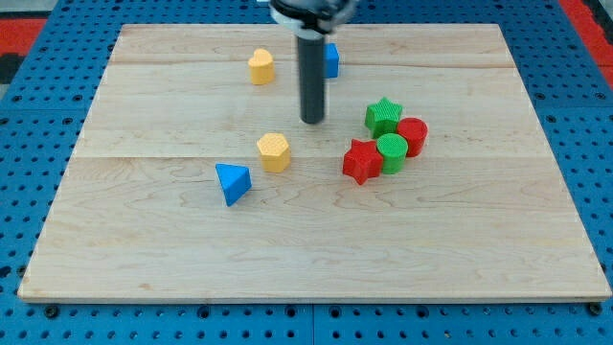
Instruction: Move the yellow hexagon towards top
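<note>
The arm carries no claw, so there is no opening state to report and nothing is held; it ends in a dark rod. My tip rests on the wooden bench just above centre frame, touching no block.

Task object: the yellow hexagon lies left of centre, down and to the left of my tip and a little apart from it.

Risks, as judged from this position:
- My tip stands above the hexagon. A direct approach would push it toward the frame's bottom; the tip must first pass around to the lower side.
- That detour runs near the blue triangle, lower left of the hexagon, which may be displaced.
- An off-centre push may rotate the hexagon or deflect it sideways.
- The second yellow block, upper left of centre, lies near the upward path and may be struck.

Count:
- Yellow: two.
- Blue: two, including a blue block partly hidden behind the rod.
- Green: two, a green star and a green cylinder.
- Red: two, a red star and a red cylinder.
</note>
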`<state>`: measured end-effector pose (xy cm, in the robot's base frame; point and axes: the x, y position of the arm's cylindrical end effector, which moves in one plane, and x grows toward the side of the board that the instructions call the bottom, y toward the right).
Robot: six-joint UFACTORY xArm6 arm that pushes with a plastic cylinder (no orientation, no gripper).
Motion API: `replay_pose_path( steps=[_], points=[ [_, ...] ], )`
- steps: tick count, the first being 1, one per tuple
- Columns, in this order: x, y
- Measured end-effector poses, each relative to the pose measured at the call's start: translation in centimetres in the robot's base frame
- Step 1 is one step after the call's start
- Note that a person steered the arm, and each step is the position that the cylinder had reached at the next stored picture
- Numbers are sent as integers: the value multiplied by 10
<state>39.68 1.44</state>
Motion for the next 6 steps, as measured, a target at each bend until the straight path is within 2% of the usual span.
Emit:
replay_pose_path(
  steps=[1,2,3,4,5,6],
  points=[
    [50,-24],
    [70,-32],
    [27,-110],
    [-27,-159],
    [-88,-172],
    [-26,-116]
  ],
)
